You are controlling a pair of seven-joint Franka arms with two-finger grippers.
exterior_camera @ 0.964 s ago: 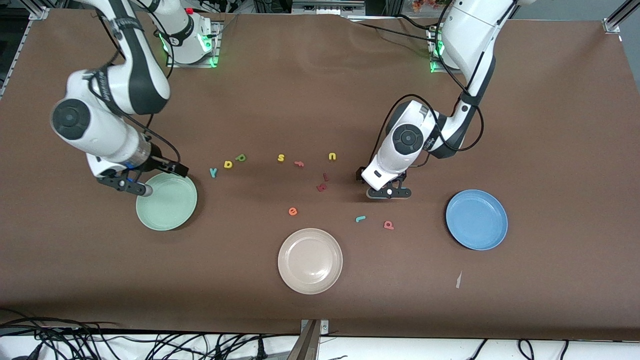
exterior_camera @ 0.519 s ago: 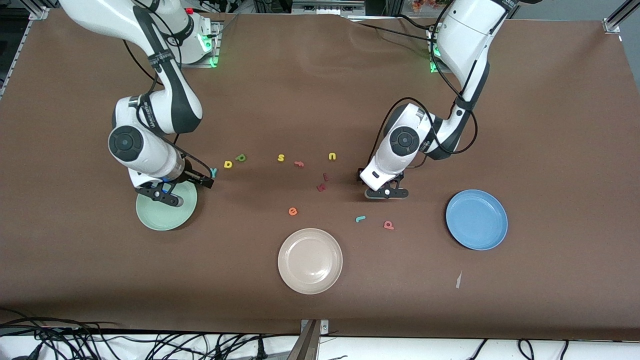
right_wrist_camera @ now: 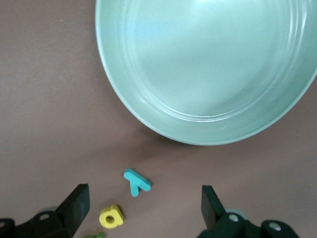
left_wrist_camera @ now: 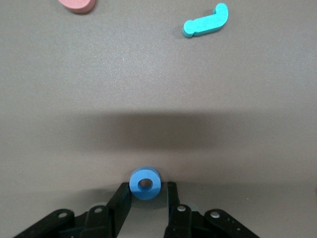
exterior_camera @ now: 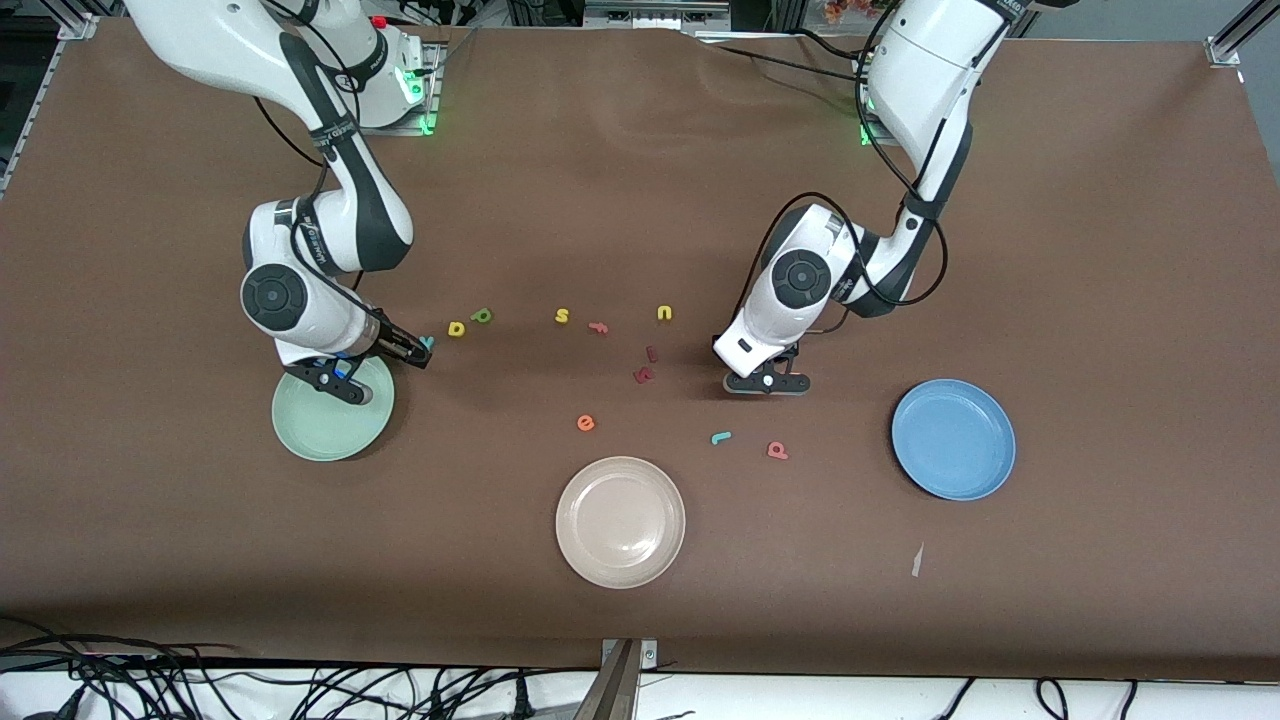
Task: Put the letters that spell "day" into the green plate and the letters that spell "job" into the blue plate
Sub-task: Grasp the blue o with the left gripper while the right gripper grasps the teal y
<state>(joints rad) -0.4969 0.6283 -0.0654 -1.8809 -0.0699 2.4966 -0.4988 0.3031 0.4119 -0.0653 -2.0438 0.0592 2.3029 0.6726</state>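
From the front, the brown worktop (exterior_camera: 640, 620) carried three plates along its nearer half: the green plate (exterior_camera: 325, 425) toward the right arm's end, a cream plate (exterior_camera: 620, 521) nearest the camera edge at the middle, and the blue plate (exterior_camera: 953, 439) toward the left arm's end. The right end effector (exterior_camera: 372, 366) hung low over the farther rim of the green plate, its fingers spread wide with nothing between them; the teal y (exterior_camera: 427, 342) lay just beside it, then the yellow d (exterior_camera: 457, 328) and the green a (exterior_camera: 482, 315). A yellow s (exterior_camera: 562, 316), a yellow u (exterior_camera: 664, 313) and an orange e (exterior_camera: 586, 423) lay around the middle of the worktop. The left end effector (exterior_camera: 766, 383) was down at the surface, between the scattered letters and the blue plate; the teal j (exterior_camera: 721, 437) and the pink b (exterior_camera: 777, 450) lay nearer the camera than it. In the left wrist view, the left end effector (left_wrist_camera: 146, 198) had its fingers still closing around the blue o (left_wrist_camera: 144, 183) on the worktop, not yet gripping it, with the j (left_wrist_camera: 206, 22) and the b (left_wrist_camera: 77, 5) well apart from it. In the right wrist view, the right end effector (right_wrist_camera: 143, 203) stood released, the y (right_wrist_camera: 136, 182) and d (right_wrist_camera: 111, 216) between its fingers, and the green plate (right_wrist_camera: 148, 106) lay bare.
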